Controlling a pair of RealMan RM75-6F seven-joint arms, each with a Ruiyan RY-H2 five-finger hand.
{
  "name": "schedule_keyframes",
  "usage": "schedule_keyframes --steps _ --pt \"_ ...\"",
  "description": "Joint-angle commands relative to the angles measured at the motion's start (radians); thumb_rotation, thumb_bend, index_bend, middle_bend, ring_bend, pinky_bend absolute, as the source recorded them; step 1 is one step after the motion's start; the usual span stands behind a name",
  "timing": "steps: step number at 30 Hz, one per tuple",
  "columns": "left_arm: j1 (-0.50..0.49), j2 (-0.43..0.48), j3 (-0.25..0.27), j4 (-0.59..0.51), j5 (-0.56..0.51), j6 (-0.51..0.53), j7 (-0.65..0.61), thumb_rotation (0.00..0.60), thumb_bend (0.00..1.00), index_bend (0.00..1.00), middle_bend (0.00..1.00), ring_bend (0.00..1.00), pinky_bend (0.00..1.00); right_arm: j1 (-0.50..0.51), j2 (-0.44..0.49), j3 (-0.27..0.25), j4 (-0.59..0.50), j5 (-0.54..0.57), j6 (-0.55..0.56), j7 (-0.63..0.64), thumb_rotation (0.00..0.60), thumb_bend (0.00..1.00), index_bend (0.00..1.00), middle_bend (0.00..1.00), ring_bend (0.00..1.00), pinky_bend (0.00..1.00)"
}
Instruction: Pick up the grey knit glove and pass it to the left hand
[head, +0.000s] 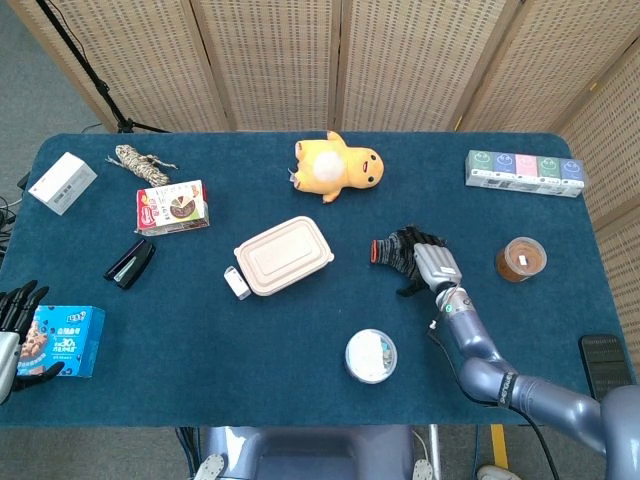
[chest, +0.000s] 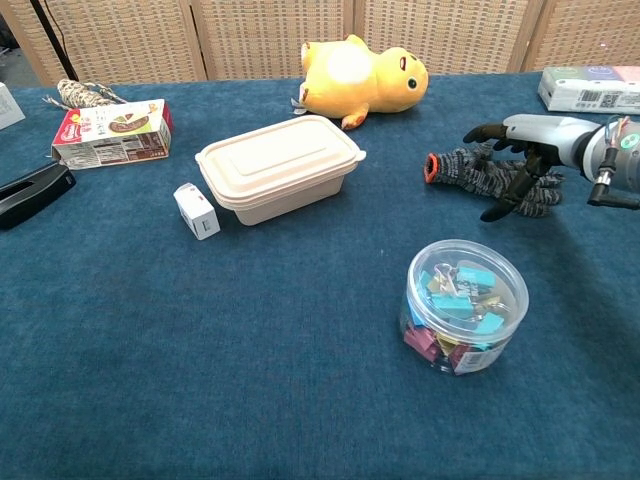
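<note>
From the head view: one grey knit glove (head: 396, 250) right of centre on the blue table (head: 300, 330), just right of one beige lidded container (head: 284, 256), long axis left to right, cuff leftward. Over it, the right hand (head: 432, 266), palm down, fingers spread, gripping nothing. At the left edge, the left hand (head: 14, 322), released, beside one blue box (head: 64, 340). From the chest view: same glove (chest: 480, 172), orange-rimmed cuff toward the container (chest: 278, 166); right hand (chest: 525, 140) hovering above, fingers over its far edge, thumb angled down at its near edge.
</note>
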Motion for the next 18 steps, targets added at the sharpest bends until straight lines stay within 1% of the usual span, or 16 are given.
schedule_keyframes --steps 1,2,4,7,9,11,13,16,18 --pt "0.0 0.001 0.001 0.0 0.0 0.0 -0.002 0.6 0.06 0.0 0.0 0.0 0.0 0.01 -0.021 -0.005 0.017 0.008 0.02 -0.02 0.6 0.0 0.08 0.03 0.0 0.01" --pt "0.001 0.001 0.001 -0.001 0.0 0.0 -0.003 0.6 0.06 0.0 0.0 0.0 0.0 0.013 -0.029 -0.005 0.023 0.008 0.029 -0.025 0.6 0.0 0.1 0.05 0.01 0.02" --pt "0.001 0.001 0.001 -0.001 0.001 0.001 -0.004 0.6 0.06 0.0 0.0 0.0 0.0 0.014 -0.044 -0.006 0.036 0.001 0.047 -0.03 0.6 0.0 0.14 0.12 0.05 0.08" --pt "0.001 0.002 0.0 0.0 0.001 0.003 -0.007 0.6 0.06 0.0 0.0 0.0 0.0 0.012 -0.064 -0.006 0.056 -0.016 0.069 -0.027 0.6 0.0 0.23 0.25 0.18 0.27" --pt "0.002 0.002 0.0 0.0 0.0 0.003 -0.01 0.6 0.06 0.0 0.0 0.0 0.0 0.01 -0.072 -0.007 0.066 -0.028 0.076 -0.024 0.6 0.0 0.29 0.36 0.29 0.4" --pt "0.001 0.002 0.0 0.0 0.0 0.003 -0.011 0.6 0.06 0.0 0.0 0.0 0.0 0.008 -0.078 -0.011 0.077 -0.047 0.089 -0.026 0.6 0.01 0.37 0.43 0.37 0.47" --pt "0.0 0.001 0.001 0.001 0.001 0.001 -0.01 0.6 0.06 0.0 0.0 0.0 0.0 0.004 -0.083 -0.013 0.08 -0.061 0.098 -0.023 0.6 0.04 0.44 0.49 0.42 0.52" --pt "0.0 -0.001 0.001 0.0 0.001 0.0 -0.005 0.6 0.06 0.0 0.0 0.0 0.0 -0.007 -0.09 -0.018 0.085 -0.098 0.128 -0.012 0.6 0.08 0.49 0.54 0.47 0.55" --pt "-0.001 -0.002 0.002 0.0 0.001 -0.002 -0.002 0.6 0.06 0.0 0.0 0.0 0.0 -0.018 -0.091 -0.018 0.082 -0.131 0.15 0.009 0.6 0.14 0.52 0.57 0.5 0.55"
